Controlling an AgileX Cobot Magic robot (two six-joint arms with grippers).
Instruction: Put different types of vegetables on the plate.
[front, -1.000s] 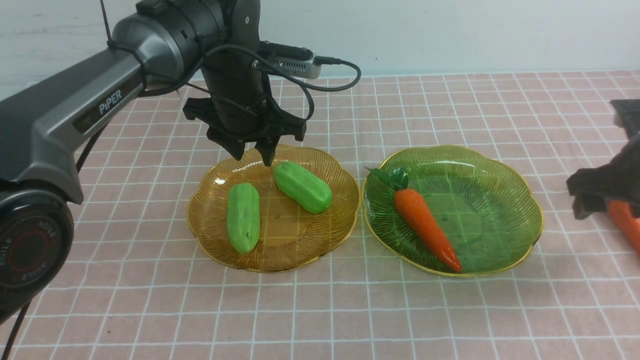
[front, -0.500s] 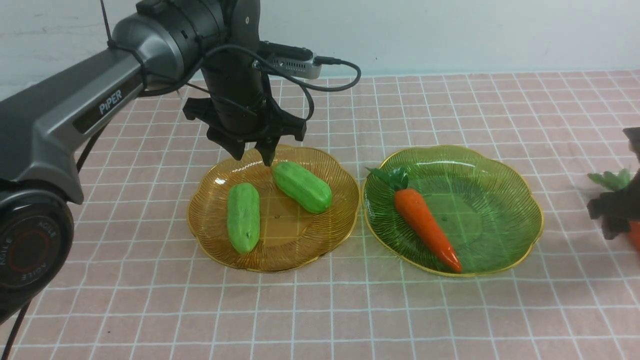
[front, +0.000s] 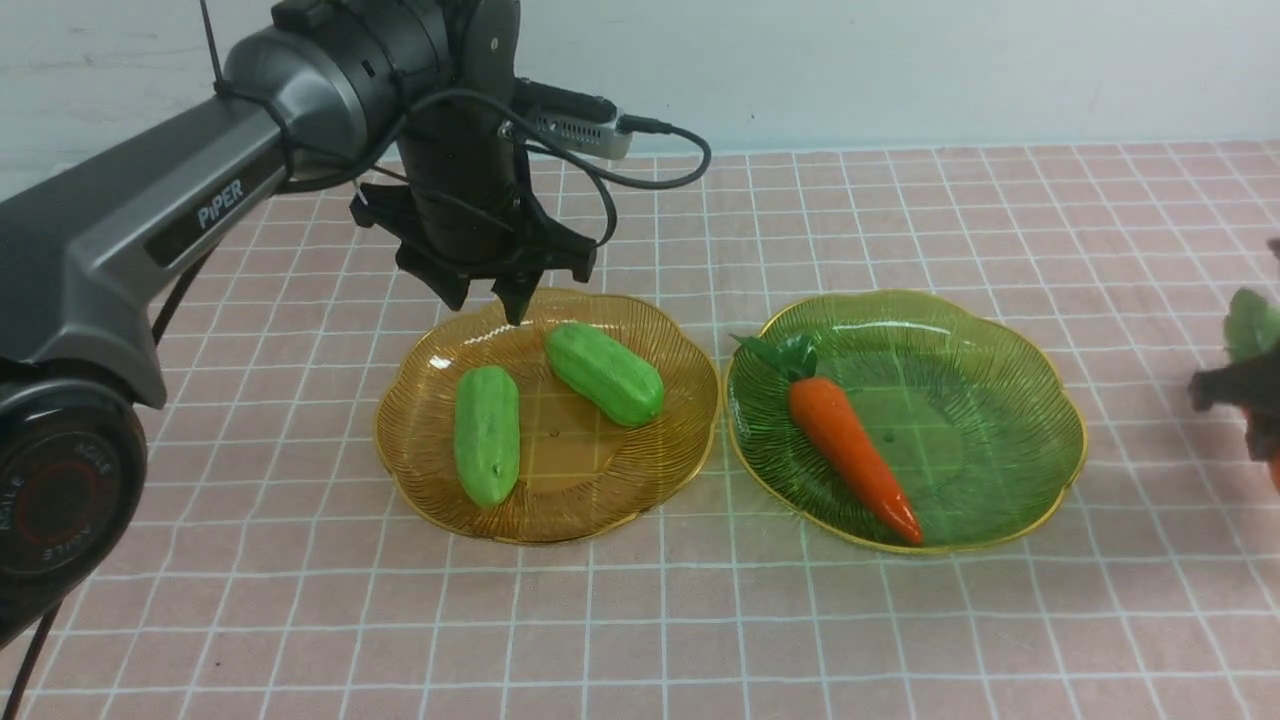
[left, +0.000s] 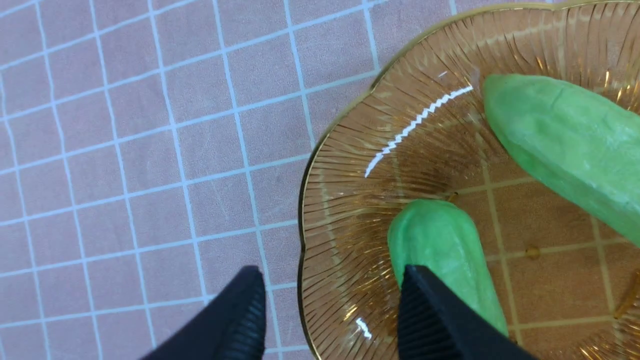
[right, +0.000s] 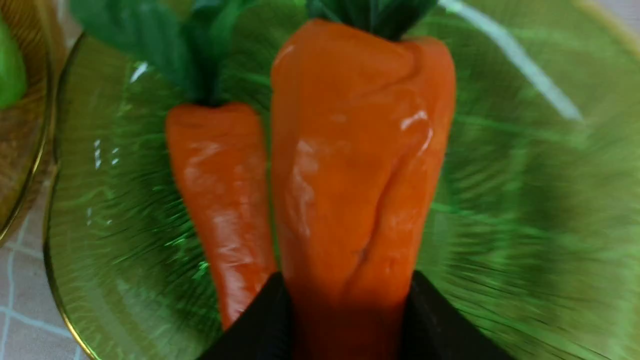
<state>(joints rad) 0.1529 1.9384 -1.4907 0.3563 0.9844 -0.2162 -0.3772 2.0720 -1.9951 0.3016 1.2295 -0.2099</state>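
Two light-green cucumbers (front: 487, 435) (front: 604, 373) lie on the amber plate (front: 560, 515). My left gripper (front: 487, 303) hovers open over that plate's far rim, holding nothing. In the left wrist view the left gripper (left: 330, 320) has one finger (left: 430, 320) above a cucumber (left: 440, 240), apart from it. An orange carrot (front: 850, 445) lies on the green plate (front: 1000, 330). At the right edge my right gripper (front: 1245, 415) is shut on a second carrot (right: 355, 175), lifted, its leafy top (front: 1255, 325) showing. In the right wrist view this carrot hangs over the green plate (right: 525, 200) beside the lying carrot (right: 220, 190).
The two plates stand side by side on a pink checked tablecloth (front: 640, 620), their rims nearly touching. My left arm (front: 200, 210) reaches in from the left, with a cable (front: 660, 165) looping off its wrist. A pale wall runs along the back.
My right gripper has shut on the carrot at the right edge and raised it off the cloth. The left gripper has shifted slightly up and left, still open.
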